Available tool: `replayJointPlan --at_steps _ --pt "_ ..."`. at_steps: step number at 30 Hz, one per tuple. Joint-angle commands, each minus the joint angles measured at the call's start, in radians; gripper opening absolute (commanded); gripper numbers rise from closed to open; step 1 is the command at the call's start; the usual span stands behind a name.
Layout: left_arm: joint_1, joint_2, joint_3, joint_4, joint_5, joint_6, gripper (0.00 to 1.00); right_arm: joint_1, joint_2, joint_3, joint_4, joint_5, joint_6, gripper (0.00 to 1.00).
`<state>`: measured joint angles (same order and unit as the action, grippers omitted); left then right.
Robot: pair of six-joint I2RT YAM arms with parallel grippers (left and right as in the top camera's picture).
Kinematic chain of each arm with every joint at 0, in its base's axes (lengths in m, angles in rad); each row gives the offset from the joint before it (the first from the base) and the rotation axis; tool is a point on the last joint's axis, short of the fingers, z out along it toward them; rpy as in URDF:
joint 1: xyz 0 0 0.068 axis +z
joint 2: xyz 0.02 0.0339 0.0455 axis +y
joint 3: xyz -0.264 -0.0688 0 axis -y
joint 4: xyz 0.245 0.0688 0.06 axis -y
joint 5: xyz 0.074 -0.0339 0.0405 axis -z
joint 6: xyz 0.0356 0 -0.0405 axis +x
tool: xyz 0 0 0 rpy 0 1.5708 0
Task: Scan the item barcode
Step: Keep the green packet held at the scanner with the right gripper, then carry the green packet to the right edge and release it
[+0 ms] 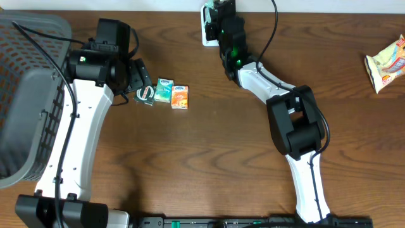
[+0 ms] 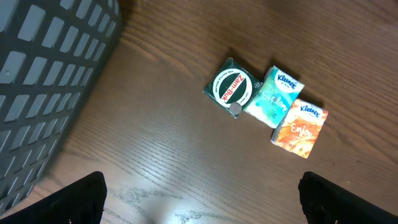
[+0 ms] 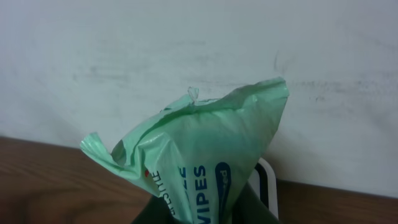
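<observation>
Green plastic, crumpled at the top: one wipes pack point(image 3: 200, 163), pinched from below by the right gripper point(image 1: 223, 14), jaws narrow and clamped on its lower end. Held up before a pale wall, well away from the grey basket point(image 1: 25, 95), across the table at its far edge. Just beside the pack, one white device with a black rim point(image 3: 267, 184); cannot tell whether touching.

Nearer the basket, one row of three small items on the brown wood, each touching the next: one dark green Zam-Buk box point(image 2: 231, 88) closest to the basket, one teal Kleenex pack point(image 2: 273, 98) next, one orange Kleenex pack point(image 2: 300, 126) farthest from it.

Above that row, just off the basket's side, the left gripper point(image 2: 200, 186), spread wide and holding nothing, its two dark fingertips point(image 2: 74, 199) at the bottom corners of the left wrist view.

Farthest from the basket, at the opposite table edge, one yellow snack bag point(image 1: 386, 63).

Two arms, one basket, six loose things in all.
</observation>
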<state>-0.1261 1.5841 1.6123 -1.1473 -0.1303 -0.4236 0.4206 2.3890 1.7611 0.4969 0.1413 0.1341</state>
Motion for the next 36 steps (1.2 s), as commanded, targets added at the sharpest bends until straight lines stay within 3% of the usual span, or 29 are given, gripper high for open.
replayJointPlan --at_steps 1,11,26,36 --pt "0.002 0.003 0.009 -0.004 -0.009 -0.012 0.98 -0.004 -0.019 0.064 0.001 0.018 0.014 0.06" --pt "0.002 0.003 0.009 -0.004 -0.009 -0.012 0.98 -0.015 -0.018 0.153 -0.205 0.077 -0.298 0.06" --pt "0.002 0.003 0.009 -0.004 -0.009 -0.012 0.98 -0.014 0.03 0.153 -0.254 -0.018 -0.263 0.09" --pt "0.002 0.003 0.009 -0.004 -0.009 -0.012 0.98 -0.02 -0.016 0.159 -0.25 -0.012 -0.208 0.06"
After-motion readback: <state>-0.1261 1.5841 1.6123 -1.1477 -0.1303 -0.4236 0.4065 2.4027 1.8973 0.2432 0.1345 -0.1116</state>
